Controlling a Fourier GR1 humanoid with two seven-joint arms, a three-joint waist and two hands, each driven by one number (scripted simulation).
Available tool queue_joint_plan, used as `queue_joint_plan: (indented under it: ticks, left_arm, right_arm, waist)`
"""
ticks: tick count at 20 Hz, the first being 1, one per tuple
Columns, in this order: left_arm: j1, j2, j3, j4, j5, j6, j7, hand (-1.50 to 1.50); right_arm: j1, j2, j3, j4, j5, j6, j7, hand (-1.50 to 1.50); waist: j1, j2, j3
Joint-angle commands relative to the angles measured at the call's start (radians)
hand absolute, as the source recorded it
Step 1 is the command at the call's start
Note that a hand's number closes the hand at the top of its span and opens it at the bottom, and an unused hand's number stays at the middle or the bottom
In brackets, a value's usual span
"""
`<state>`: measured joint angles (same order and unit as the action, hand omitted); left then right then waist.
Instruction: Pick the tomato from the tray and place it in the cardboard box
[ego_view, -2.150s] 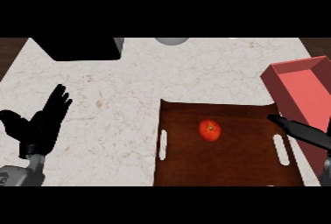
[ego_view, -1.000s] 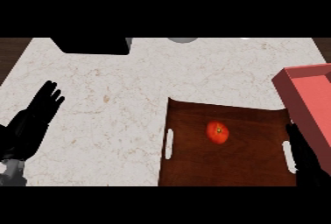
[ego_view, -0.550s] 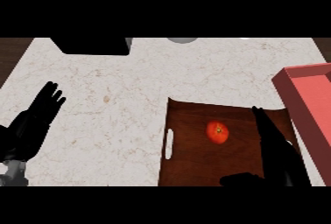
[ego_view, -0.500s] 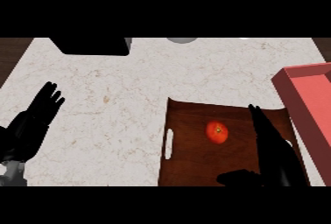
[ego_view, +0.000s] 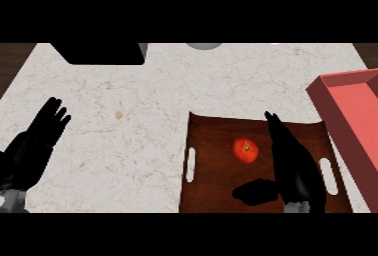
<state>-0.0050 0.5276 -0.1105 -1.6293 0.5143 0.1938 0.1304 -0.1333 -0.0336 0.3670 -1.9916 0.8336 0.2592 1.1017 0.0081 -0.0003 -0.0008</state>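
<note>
The tomato (ego_view: 246, 150) sits near the middle of the brown tray (ego_view: 214, 195), round and red, with its stem spot facing up, so it has no long axis to line up with. My right robot hand (ego_view: 291, 165) is over the tray just to the tomato's right, fingers stretched straight toward the tray's far edge and the thumb held out low to the left; it is wide open and holds nothing. From that hand the tomato lies to the left, level with the fingers and above the thumb, close but with tray showing between them. I judge the coming move as a short sideways slide to bring the tomato between thumb and fingers before closing.

The cardboard box (ego_view: 347, 120), which looks pink-red here, stands just past the tray's right edge, on the same side as that hand. My left robot hand (ego_view: 33, 147) rests open near the left edge of the table (ego_view: 148, 100), well apart from the tray, so the right one is clearly nearer.
</note>
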Motion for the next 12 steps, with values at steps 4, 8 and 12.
queue_joint_plan:
  ticks: [4, 8, 12]
  left_arm:
    - [0.059, -0.005, 0.047, 0.009, -0.008, -0.083, -0.028, 0.0]
    - [0.018, -0.053, 0.053, 0.004, -0.047, -0.056, 0.028, 0.0]
    - [-0.088, -0.052, 0.104, 0.077, -0.035, -0.081, 0.048, 0.0]
  right_arm:
    - [-0.077, 0.032, -0.012, 0.055, -0.01, 0.07, 0.138, -1.5]
    - [-0.054, 0.033, -0.01, 0.076, 0.042, 0.035, 0.049, -1.5]
    - [-0.047, 0.033, 0.01, 0.114, 0.072, 0.014, 0.03, -1.5]
  waist:
    - [-0.001, 0.0, 0.0]
    - [-0.005, 0.0, 0.001]
    - [-0.01, 0.0, 0.001]
